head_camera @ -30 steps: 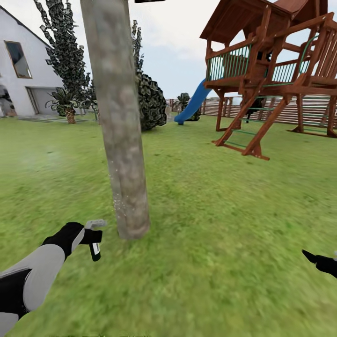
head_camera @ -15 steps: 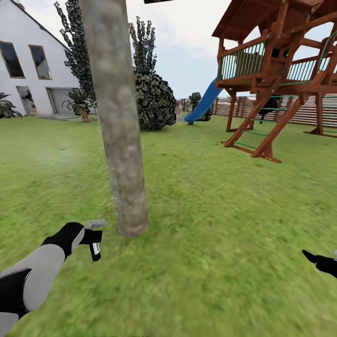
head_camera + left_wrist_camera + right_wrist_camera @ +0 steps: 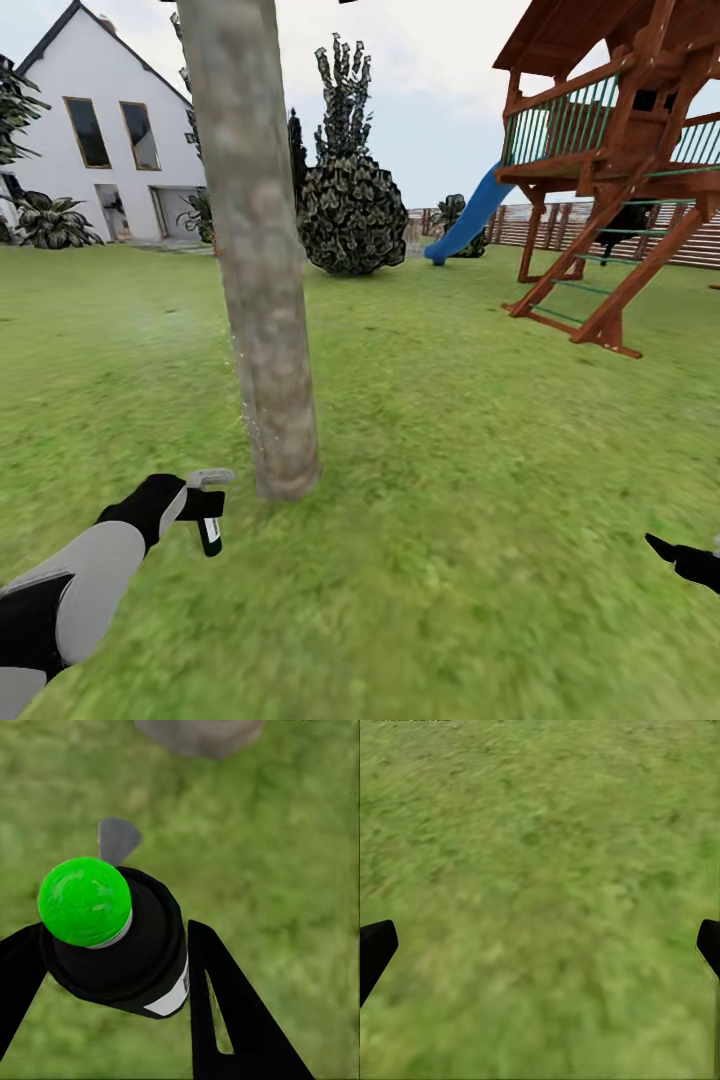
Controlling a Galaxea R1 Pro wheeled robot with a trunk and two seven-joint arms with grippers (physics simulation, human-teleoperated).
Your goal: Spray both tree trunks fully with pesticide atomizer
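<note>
A thick grey-brown tree trunk (image 3: 262, 270) rises from the garden lawn (image 3: 450, 480) just ahead of me, left of centre. My left gripper (image 3: 200, 505) is low and to the left of its base, shut on the pesticide atomizer (image 3: 210, 535), whose grey spray head points toward the trunk. In the left wrist view the atomizer (image 3: 112, 937) is a black bottle with a bright green cap, clamped by the left gripper (image 3: 112, 930), with the trunk base (image 3: 199, 733) beyond it. Small pale specks dot the trunk's lower left side. My right gripper (image 3: 680, 558) hangs open over the grass (image 3: 540, 945).
A wooden play tower (image 3: 620, 170) with a blue slide (image 3: 470, 215) stands at the right. A round dark shrub (image 3: 352, 215) is behind the trunk, with a slat fence (image 3: 520, 225) beyond. A white house (image 3: 100, 150) with palms (image 3: 55, 220) is at the back left.
The whole picture has shifted: house, shrub and play tower now sit further right, so the camera has turned. The trunk stays close ahead. Both arms keep their pose.
</note>
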